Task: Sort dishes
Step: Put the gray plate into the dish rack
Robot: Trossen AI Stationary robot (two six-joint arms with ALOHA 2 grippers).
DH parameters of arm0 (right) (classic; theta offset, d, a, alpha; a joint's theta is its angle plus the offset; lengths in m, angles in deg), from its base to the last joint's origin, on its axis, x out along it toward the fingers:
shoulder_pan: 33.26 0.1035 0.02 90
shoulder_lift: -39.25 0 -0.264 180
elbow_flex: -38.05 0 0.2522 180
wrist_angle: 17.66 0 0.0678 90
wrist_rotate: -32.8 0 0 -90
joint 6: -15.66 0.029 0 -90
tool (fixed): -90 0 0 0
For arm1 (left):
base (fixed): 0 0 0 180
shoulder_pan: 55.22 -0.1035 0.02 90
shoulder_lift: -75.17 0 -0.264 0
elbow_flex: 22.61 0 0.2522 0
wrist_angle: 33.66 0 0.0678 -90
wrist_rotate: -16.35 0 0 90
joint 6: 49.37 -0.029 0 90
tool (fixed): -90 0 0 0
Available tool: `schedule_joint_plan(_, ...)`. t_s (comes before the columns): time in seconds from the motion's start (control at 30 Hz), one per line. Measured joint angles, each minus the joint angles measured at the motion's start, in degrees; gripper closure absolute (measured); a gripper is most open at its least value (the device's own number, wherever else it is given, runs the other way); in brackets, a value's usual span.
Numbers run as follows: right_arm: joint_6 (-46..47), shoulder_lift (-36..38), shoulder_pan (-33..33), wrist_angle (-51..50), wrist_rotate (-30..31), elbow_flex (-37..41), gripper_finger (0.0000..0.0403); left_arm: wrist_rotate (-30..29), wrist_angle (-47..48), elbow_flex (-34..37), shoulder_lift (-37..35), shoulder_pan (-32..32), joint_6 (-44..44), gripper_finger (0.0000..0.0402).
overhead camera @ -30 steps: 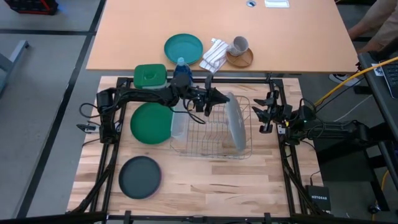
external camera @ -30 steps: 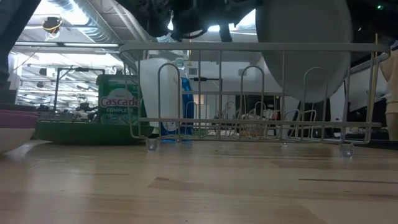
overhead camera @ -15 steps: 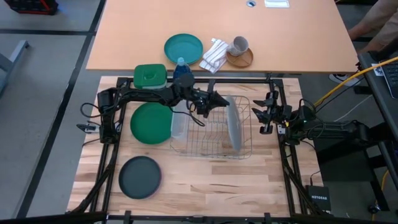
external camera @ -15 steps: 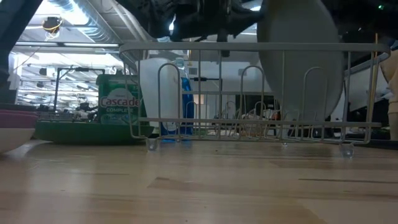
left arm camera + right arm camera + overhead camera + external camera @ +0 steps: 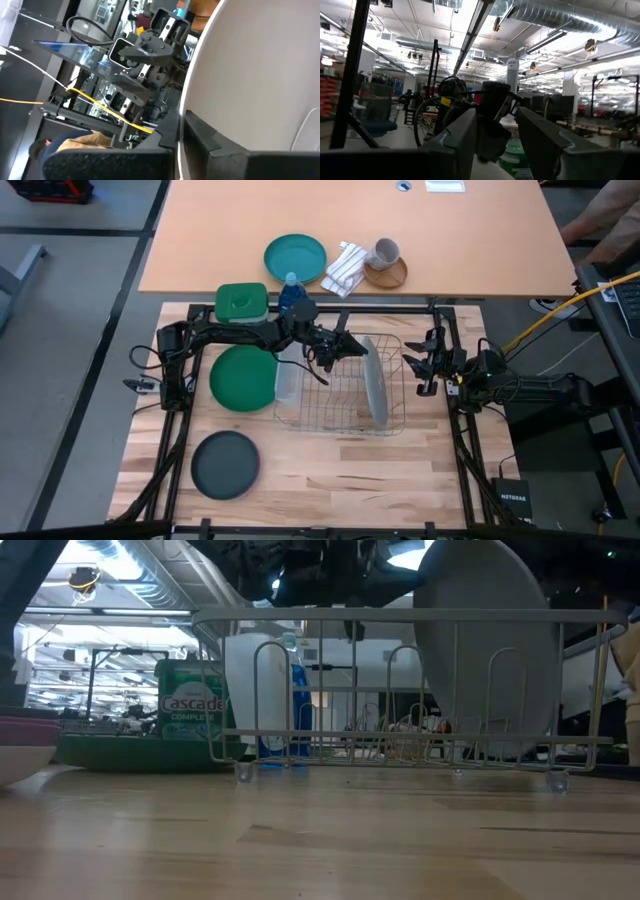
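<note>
A large light grey plate stands on edge in the wire dish rack; it also shows in the low view. My left gripper is shut on its upper rim. A white plastic bin stands at the rack's left end. A green plate and a dark grey plate lie flat on the table, left of the rack. A magenta rim shows over a white one at the low view's left edge. My right gripper is open and empty, right of the rack. My left gripper pinches the light grey plate's rim between its two fingers, one finger on each face. It comes from the table's left, nearly level, at the plate's upper far edge. The plate stands almost upright, its lower edge down between the rack's wires.
A green-lidded tub and a blue bottle stand behind the rack. On the far tabletop are a teal plate, a cloth and a mug. There is bare wood near the front edge.
My left gripper has moved a little down and toward the rack with the light grey plate. The plate has sunk lower into the rack and has tipped from a slant to almost upright.
</note>
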Motion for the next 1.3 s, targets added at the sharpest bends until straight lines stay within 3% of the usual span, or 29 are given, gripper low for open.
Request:
schedule_joint_plan(0.37, 2.7, -0.1, 0.0, -2.2, 0.0, 0.0, 0.0256, -0.4, 0.0, 0.0, 0.0, 0.0, 7.8, 0.0339)
schedule_joint_plan(0.67, 3.5, -0.1, 0.0, -2.7, -1.0, 0.0, 0.0256, -0.4, -0.3, 0.0, 0.0, 1.6, 8.6, 0.0295)
schedule_joint_plan(1.3, 4.5, 0.2, 0.0, -3.4, -3.0, 0.0, 0.0256, -0.4, -4.5, 0.0, 0.0, 4.5, 9.6, 0.0288)
